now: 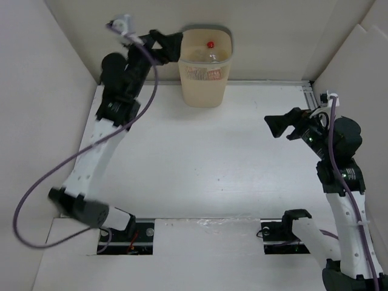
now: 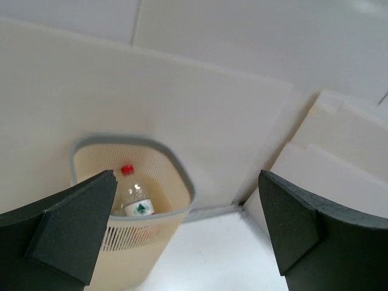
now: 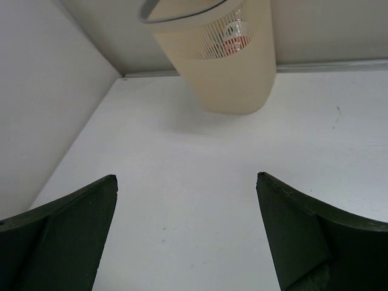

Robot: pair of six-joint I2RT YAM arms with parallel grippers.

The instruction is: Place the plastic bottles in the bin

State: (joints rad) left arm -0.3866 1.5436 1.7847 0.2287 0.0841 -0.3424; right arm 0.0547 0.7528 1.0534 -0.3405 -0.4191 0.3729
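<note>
The cream-yellow bin stands against the back wall, and a clear plastic bottle with a red cap lies inside it. The left wrist view looks down on the bin and the bottle with its white label. My left gripper hovers at the bin's left rim, open, with nothing between its fingers. My right gripper hangs open and empty above the right side of the table, facing the bin. More bottle shapes show faintly through the perforated wall.
White walls close off the table at the back and on both sides. A metal rail runs along the table's right edge. A purple cable loops beside the left arm.
</note>
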